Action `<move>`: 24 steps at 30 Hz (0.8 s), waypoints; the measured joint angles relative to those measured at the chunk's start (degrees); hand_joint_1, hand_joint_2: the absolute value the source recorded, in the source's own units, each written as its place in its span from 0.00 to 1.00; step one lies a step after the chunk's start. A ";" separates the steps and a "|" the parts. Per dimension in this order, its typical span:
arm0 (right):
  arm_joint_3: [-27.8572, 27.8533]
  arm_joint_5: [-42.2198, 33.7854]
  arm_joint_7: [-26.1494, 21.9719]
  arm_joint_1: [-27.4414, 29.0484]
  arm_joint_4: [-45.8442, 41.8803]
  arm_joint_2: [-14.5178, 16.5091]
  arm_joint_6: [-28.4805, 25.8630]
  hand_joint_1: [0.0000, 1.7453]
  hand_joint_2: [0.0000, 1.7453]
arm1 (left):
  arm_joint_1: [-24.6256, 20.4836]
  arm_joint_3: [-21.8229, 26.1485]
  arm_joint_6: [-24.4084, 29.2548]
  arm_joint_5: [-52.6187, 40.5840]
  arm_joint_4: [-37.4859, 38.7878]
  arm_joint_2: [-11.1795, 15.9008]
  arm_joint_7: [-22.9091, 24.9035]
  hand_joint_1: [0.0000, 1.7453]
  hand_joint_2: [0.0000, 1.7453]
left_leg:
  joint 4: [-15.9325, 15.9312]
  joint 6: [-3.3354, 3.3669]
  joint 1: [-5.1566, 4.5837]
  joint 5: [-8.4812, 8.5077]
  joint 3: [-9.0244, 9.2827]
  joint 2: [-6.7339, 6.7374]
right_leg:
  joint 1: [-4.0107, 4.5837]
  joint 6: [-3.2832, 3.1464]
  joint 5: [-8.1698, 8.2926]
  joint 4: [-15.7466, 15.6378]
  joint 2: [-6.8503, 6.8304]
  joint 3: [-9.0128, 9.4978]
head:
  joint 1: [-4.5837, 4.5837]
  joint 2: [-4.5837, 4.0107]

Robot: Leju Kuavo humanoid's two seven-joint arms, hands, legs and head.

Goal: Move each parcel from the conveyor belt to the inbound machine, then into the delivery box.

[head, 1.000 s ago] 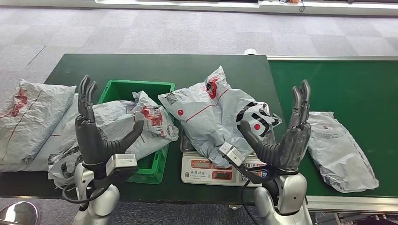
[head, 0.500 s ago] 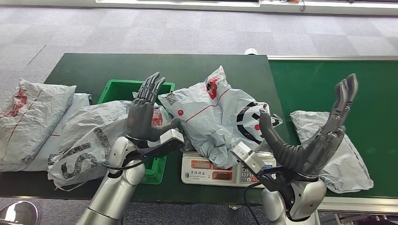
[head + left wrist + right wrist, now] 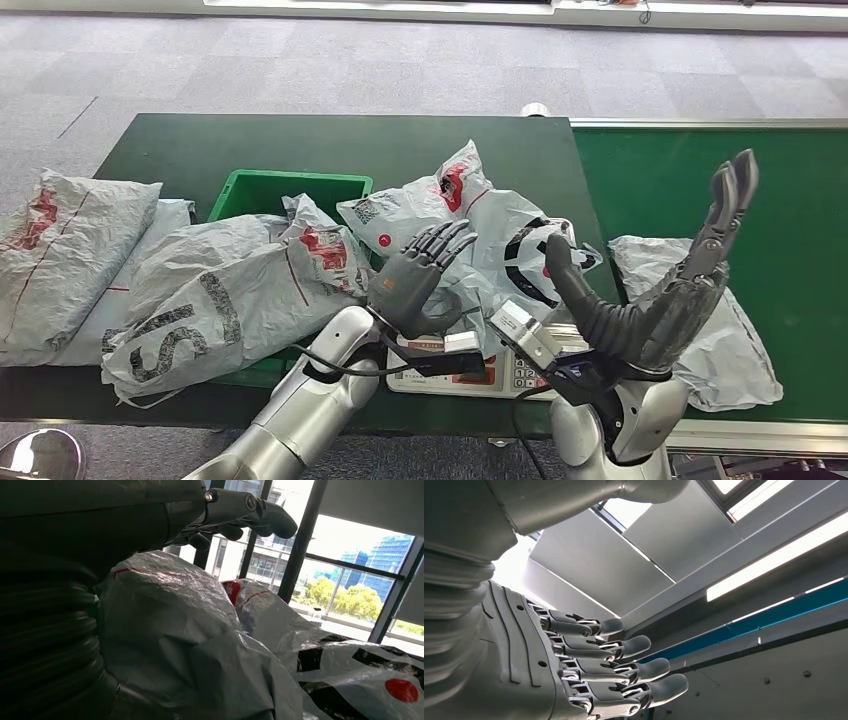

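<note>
A grey parcel point(image 3: 455, 225) with red marks lies crumpled on the white scale point(image 3: 527, 376); a black-and-white parcel with a red dot point(image 3: 540, 262) lies against it. My left hand point(image 3: 418, 276) is at the grey parcel's near side with fingers spread and holds nothing; I cannot tell if it touches. In the left wrist view its fingers point(image 3: 245, 510) hover above the parcel point(image 3: 170, 630). My right hand point(image 3: 665, 290) is raised, fingers straight, over the belt's near edge, empty. Another grey parcel point(image 3: 735, 335) lies on the green conveyor belt point(image 3: 700, 180), partly behind that hand.
A green delivery box point(image 3: 290, 182) left of the scale holds a large grey parcel point(image 3: 220, 300) that spills over its near rim. More grey parcels point(image 3: 60, 250) are piled at the table's left end. The dark table point(image 3: 330, 145) is bare at the back.
My left hand has swung right from the green box to the parcel on the scale. My right hand has hardly moved in the last half second.
</note>
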 joint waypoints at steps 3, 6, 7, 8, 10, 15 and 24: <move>-0.11 -0.24 -0.21 0.01 0.02 0.18 0.01 0.00 1.00 | -0.45 -1.22 -0.07 -0.38 2.47 -0.68 -0.03 0.00 1.00 | -0.01 0.00 0.00 0.00 -0.01 0.00 | 0.02 0.00 0.00 0.00 0.01 -0.02 | 0.00 0.00; -0.32 -0.63 -0.47 0.01 0.08 0.45 0.01 0.00 1.00 | -0.92 -2.09 -0.14 -0.65 4.13 -1.01 -0.03 0.00 1.00 | -0.01 0.00 0.01 0.00 -0.01 0.00 | 0.03 0.00 0.00 0.00 0.00 -0.02 | 0.00 0.00; -0.40 -0.78 -0.61 0.01 0.14 0.49 0.01 0.00 1.00 | -1.04 -2.34 -0.15 -0.72 4.56 -1.11 -0.01 0.00 1.00 | -0.01 0.00 0.01 0.00 -0.01 0.00 | 0.03 0.00 0.00 0.00 0.00 -0.01 | 0.00 0.00; -0.48 -0.98 -0.76 0.01 0.21 0.51 0.01 0.00 1.00 | -1.20 -2.64 -0.15 -0.91 5.06 -1.20 0.07 0.00 1.00 | -0.01 0.00 0.01 0.00 -0.01 0.00 | 0.03 0.00 0.00 0.00 0.00 -0.01 | 0.01 0.00; -0.65 -1.41 -1.04 0.01 0.35 0.54 0.01 0.00 1.00 | -1.63 -3.37 -0.31 -1.51 6.12 -1.34 0.32 0.00 1.00 | -0.01 0.00 0.01 0.01 -0.01 0.00 | 0.02 0.00 0.00 0.00 0.00 -0.01 | 0.00 0.00; -0.92 -2.18 -1.61 0.01 0.51 0.85 0.01 0.00 1.00 | -2.16 -4.88 -1.54 -2.75 8.21 -1.78 0.82 0.31 1.00 | -0.01 0.00 0.01 0.01 -0.01 0.00 | 0.00 0.00 0.00 0.00 -0.01 0.01 | 0.01 0.00; -0.99 -2.38 -1.29 0.02 0.55 1.11 0.01 0.00 1.00 | -2.97 -6.96 -3.52 -4.41 10.95 -2.21 1.17 1.00 1.00 | -0.01 0.00 0.01 0.01 -0.02 0.00 | 0.01 0.00 0.00 0.00 -0.02 0.00 | 0.01 0.00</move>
